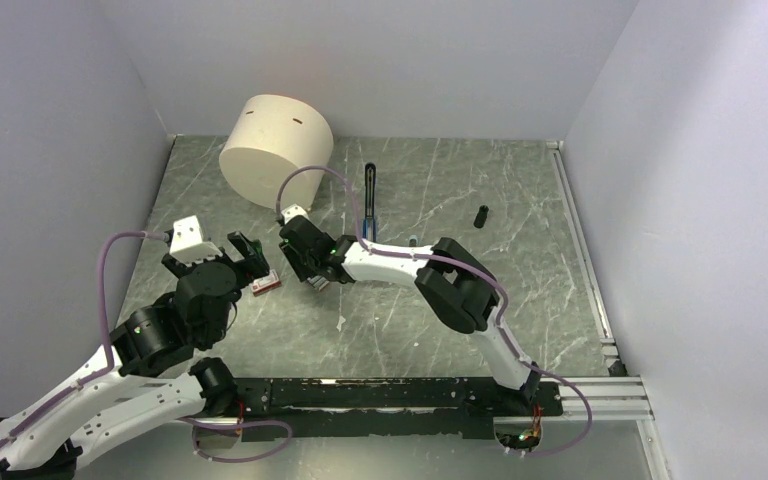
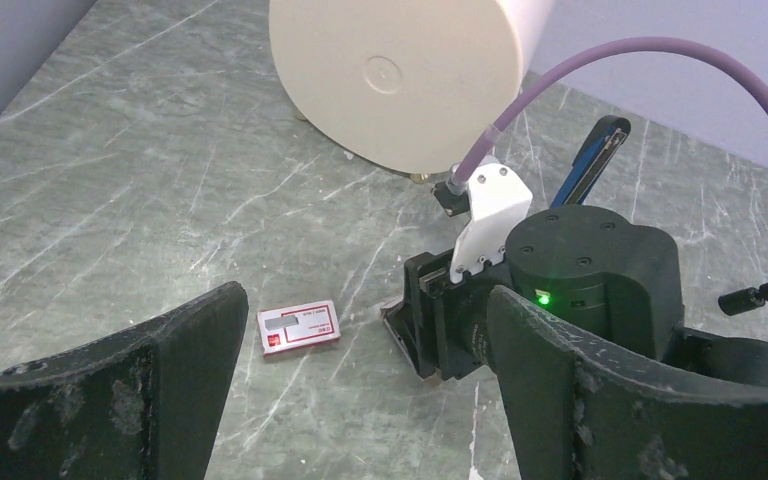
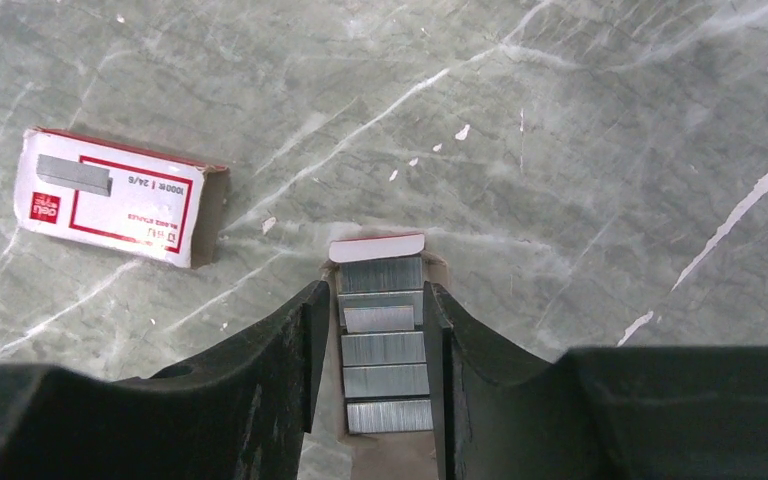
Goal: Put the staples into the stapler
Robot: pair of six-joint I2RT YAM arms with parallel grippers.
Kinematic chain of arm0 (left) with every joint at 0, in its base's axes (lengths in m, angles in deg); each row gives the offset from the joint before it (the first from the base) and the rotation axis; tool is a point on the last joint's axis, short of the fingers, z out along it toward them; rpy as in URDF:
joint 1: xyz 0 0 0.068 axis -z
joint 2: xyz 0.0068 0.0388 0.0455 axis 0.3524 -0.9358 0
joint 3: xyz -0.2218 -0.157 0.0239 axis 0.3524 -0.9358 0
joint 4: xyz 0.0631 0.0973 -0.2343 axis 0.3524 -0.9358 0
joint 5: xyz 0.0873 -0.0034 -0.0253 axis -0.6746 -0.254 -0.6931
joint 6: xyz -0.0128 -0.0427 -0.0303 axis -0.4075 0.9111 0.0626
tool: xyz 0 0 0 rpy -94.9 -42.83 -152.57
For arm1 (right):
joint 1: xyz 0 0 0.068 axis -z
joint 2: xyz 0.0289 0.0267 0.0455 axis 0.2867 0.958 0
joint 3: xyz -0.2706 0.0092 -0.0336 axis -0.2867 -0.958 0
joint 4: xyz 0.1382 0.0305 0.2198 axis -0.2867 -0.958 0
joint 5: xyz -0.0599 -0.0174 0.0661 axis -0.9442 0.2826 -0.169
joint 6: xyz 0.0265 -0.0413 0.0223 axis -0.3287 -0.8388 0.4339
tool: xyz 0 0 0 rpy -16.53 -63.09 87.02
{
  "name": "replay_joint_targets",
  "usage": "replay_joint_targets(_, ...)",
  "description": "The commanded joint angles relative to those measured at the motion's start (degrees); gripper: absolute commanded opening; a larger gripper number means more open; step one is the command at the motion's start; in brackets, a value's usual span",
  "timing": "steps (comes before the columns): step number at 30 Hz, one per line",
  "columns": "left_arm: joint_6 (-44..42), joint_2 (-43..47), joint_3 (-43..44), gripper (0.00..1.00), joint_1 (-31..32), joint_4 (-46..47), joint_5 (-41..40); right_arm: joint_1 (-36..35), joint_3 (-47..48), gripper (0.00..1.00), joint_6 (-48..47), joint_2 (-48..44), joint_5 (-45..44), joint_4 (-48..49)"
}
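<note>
My right gripper [image 3: 375, 292] is part open around an open cardboard tray holding several silver staple strips [image 3: 385, 340], low over the table. The red-and-white staple box [image 3: 115, 197] lies flat to its left and also shows in the left wrist view [image 2: 300, 327] and the top view [image 1: 265, 284]. My left gripper [image 2: 365, 300] is open and empty, hovering just near of the box, facing the right gripper [image 2: 440, 320]. The blue stapler [image 1: 370, 195] lies behind the right arm at centre back and shows in the left wrist view [image 2: 590, 165].
A large cream cylinder [image 1: 275, 150] stands at the back left and fills the top of the left wrist view [image 2: 400, 70]. A small black cylinder [image 1: 481, 216] lies at the back right. Grey walls close in both sides.
</note>
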Motion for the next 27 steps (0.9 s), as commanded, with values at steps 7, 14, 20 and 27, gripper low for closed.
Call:
replay_joint_targets(7, 0.4, -0.2, 1.7, 0.94, 0.2, -0.5, -1.7, -0.5, 1.3, 0.43, -0.3, 1.5, -0.8, -1.3)
replay_joint_targets(14, 0.4, -0.4, 1.7, 0.94, 0.1, -0.6, -1.6, -0.8, 1.1, 0.44, -1.3, 1.7, -0.8, -1.7)
replay_joint_targets(20, 0.5, -0.4, 1.7, 0.94, 0.2, -0.6, -1.7, -0.8, 1.2, 0.44, -1.3, 2.3, -0.8, -1.9)
replay_joint_targets(27, 0.6, -0.4, 1.7, 0.94, 0.1, -0.6, -1.7, -0.8, 1.4, 0.39, -1.0, 2.8, -1.7, -1.9)
